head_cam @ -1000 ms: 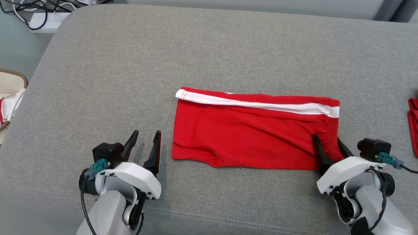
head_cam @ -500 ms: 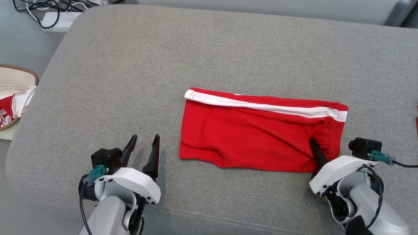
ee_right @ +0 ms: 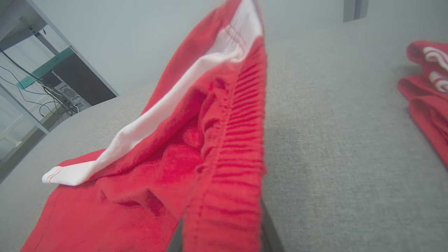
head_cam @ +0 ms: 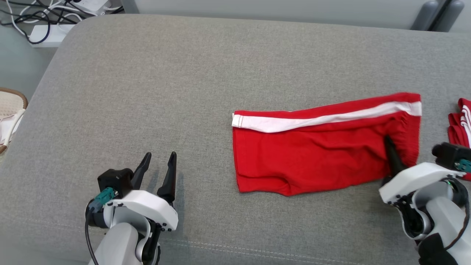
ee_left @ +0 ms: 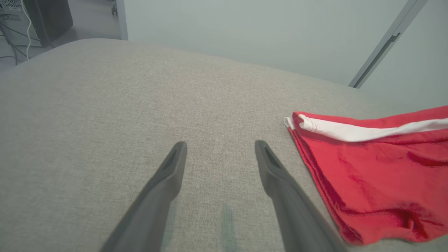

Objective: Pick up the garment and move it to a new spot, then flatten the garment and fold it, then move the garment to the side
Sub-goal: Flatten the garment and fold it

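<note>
Right pincer (head_cam: 393, 151): gripping garment (head_cam: 312, 154) waistband | left pincer (head_cam: 159, 156): parted

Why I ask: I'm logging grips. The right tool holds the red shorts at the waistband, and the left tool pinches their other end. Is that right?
Not quite. The left tool pinches nothing: the left wrist view shows it open over the bare cushion, apart from the shorts. The right tool does hold the waistband.
</note>
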{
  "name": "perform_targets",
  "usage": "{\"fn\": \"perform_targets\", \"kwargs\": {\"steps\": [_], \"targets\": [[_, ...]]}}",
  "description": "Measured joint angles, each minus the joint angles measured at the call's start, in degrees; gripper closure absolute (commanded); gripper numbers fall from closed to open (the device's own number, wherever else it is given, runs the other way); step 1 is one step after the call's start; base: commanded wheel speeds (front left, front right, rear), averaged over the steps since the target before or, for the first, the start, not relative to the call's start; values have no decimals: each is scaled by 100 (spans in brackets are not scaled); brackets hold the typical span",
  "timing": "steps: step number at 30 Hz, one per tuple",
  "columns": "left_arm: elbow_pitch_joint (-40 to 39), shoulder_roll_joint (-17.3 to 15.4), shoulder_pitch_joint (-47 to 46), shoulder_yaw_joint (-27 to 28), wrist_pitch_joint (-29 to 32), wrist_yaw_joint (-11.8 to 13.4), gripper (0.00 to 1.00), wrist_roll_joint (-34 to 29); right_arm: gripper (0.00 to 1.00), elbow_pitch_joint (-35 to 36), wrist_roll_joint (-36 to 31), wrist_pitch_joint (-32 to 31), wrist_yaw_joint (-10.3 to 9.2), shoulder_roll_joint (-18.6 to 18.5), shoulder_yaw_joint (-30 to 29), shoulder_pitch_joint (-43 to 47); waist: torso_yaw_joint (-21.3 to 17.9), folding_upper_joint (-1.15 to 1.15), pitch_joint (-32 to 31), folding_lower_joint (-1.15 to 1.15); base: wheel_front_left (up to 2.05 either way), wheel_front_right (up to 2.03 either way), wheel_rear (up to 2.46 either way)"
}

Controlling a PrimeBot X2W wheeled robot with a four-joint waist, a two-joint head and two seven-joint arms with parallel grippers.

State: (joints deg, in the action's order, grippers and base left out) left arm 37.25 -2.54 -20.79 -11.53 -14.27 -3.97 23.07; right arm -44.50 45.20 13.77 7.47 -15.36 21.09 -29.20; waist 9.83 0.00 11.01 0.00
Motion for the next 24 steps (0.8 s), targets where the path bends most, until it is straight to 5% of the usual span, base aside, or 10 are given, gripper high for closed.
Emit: {"fn": "perform_targets", "kwargs": {"steps": [11,22,24], "targets": [[77,49,88,-77,-13,-58,0,32,100,1958,-37,-966,0,-243,1462,24,73,0,-167,0,0,0,0],[38,74,201,-658,-13,-57,0,690,100,1528,-386,-1376,0,-116,1870,-357,720,0,-146,0,0,0,0],[46,75,227,-720,-14,-49,0,799,58,1308,-393,-1377,0,-71,1874,-371,861,0,-134,0,0,0,0]]}}
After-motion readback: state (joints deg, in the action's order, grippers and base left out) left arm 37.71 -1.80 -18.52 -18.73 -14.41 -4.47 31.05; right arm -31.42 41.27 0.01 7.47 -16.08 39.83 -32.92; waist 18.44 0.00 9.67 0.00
